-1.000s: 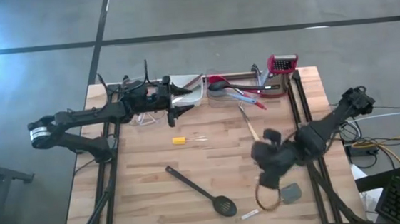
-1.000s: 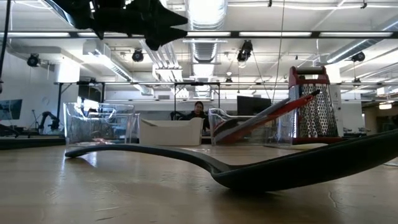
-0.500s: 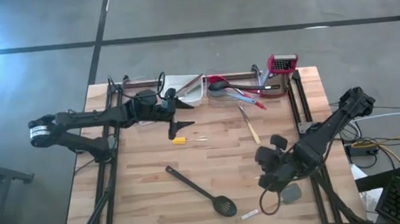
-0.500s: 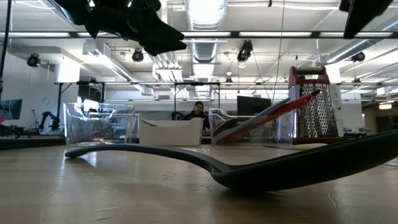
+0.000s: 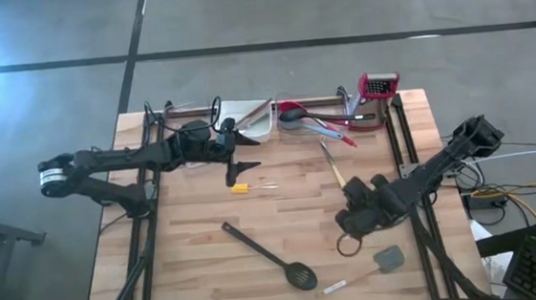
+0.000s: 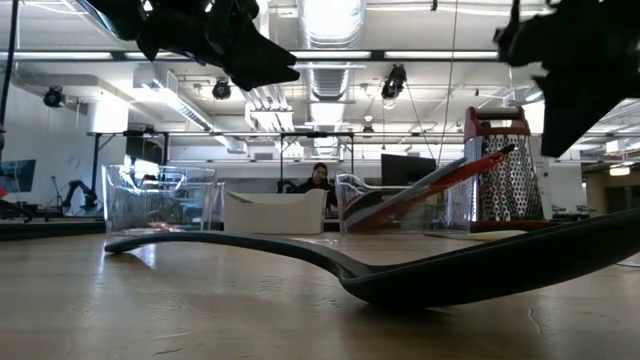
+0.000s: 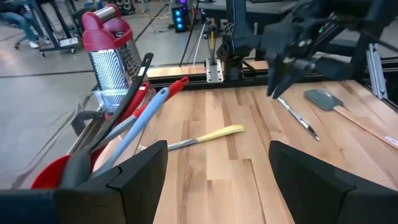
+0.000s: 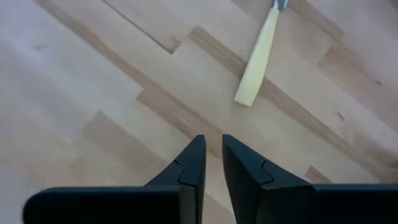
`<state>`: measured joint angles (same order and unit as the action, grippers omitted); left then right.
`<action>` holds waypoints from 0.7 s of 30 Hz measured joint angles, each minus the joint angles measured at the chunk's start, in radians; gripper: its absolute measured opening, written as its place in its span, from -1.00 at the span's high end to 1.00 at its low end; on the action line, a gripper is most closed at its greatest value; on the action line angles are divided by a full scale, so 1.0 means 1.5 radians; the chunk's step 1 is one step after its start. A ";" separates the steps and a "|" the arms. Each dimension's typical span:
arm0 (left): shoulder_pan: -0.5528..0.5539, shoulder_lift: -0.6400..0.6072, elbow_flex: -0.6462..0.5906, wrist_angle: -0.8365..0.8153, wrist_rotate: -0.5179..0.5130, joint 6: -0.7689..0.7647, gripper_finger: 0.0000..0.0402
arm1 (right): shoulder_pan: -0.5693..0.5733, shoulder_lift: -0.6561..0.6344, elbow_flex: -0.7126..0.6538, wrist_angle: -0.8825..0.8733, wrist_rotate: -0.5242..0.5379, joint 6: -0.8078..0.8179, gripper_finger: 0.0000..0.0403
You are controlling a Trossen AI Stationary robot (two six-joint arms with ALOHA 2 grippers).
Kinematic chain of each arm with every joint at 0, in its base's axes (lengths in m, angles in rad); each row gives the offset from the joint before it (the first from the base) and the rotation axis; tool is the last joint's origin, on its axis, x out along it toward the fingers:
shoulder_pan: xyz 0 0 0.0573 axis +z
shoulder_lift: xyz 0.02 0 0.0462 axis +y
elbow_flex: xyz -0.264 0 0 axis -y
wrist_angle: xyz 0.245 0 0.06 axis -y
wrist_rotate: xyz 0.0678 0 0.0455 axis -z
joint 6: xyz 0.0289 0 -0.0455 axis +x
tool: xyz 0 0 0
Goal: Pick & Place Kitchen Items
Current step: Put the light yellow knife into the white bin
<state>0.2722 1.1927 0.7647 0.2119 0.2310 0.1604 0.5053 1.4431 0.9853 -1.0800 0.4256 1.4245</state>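
Note:
My right gripper (image 5: 349, 224) (image 8: 211, 149) points steeply down over bare wood at the table's right, its fingers nearly together with nothing between them. Just beyond it lies a cream-handled utensil (image 5: 333, 167) (image 8: 257, 57). A grey spatula (image 5: 387, 256) (image 7: 323, 98) lies toward the near edge, and a thin metal piece (image 7: 298, 118) lies below that gripper. My left gripper (image 5: 247, 158) (image 7: 214, 168) hangs open above a small yellow-handled tool (image 5: 242, 186). A black slotted spoon (image 5: 269, 256) (image 6: 450, 270) lies flat near the front.
At the far edge stand a clear bin (image 5: 318, 119) holding red and black utensils, a red-topped grater (image 5: 378, 86), a white tray (image 5: 246, 113) and another clear bin (image 6: 160, 197). Dark rails (image 5: 397, 145) run along both sides. Bare wood lies between the spoon and my right gripper.
My right gripper has come down toward the table and rolled about its wrist; its arm now shows at the low view's upper right. My left gripper swung a little toward the near edge and tipped early on, then kept still. No utensil has moved.

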 joint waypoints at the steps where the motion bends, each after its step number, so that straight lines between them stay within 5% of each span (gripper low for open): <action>1: 0.000 0.000 0.000 0.000 0.000 0.000 -0.42 | -0.014 -0.002 -0.010 0.014 -0.009 -0.010 0.72; 8: 0.001 0.000 0.000 -0.006 0.000 0.001 -0.42 | -0.091 -0.006 -0.041 0.061 -0.104 -0.118 0.40; 21: 0.001 0.001 0.000 -0.019 -0.010 0.017 -0.42 | -0.172 -0.033 -0.056 0.067 -0.120 -0.155 0.01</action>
<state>0.2729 1.1938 0.7647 0.1841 0.2153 0.1855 0.2467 1.3938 0.9008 -0.9797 0.2458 1.1915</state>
